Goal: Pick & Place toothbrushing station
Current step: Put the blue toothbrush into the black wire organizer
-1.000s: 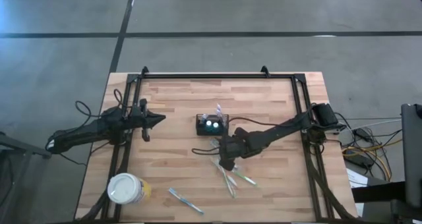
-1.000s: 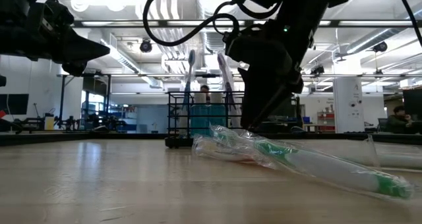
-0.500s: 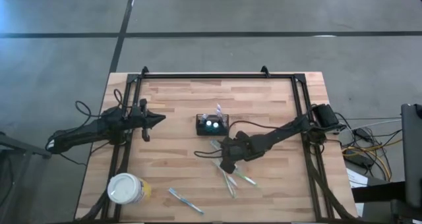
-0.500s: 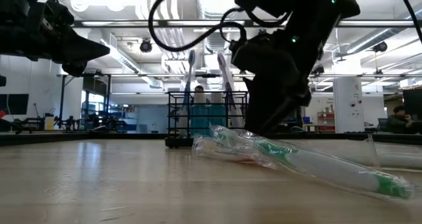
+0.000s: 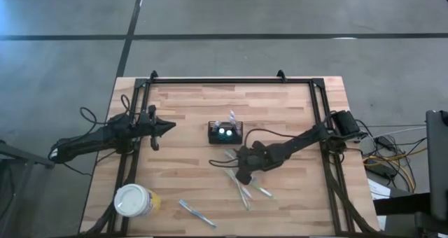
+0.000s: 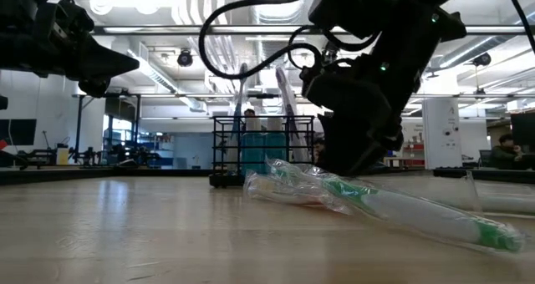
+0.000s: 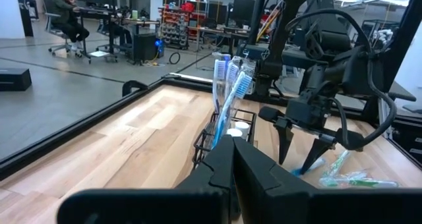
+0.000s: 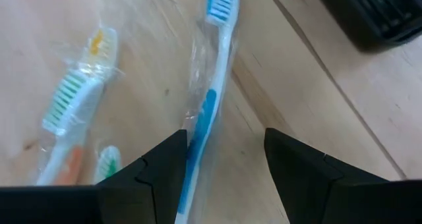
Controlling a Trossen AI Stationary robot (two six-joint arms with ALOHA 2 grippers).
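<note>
My right gripper (image 8: 221,158) hangs jaws apart astride the blue toothbrush (image 8: 212,85), whose length runs straight ahead between them, while my left gripper (image 5: 170,125) waits, jaws together.

Even, bright overhead light; worktop (image 5: 189,119) evenly lit in high view, shadows faint. Low view backlit by ceiling strip lights (image 6: 159,58), arms read as dark silhouettes, near wrapped toothbrush (image 6: 376,202) soft with glare on plastic. Right wrist view blurry at close range; fingers (image 8: 310,174) out of focus.
</note>
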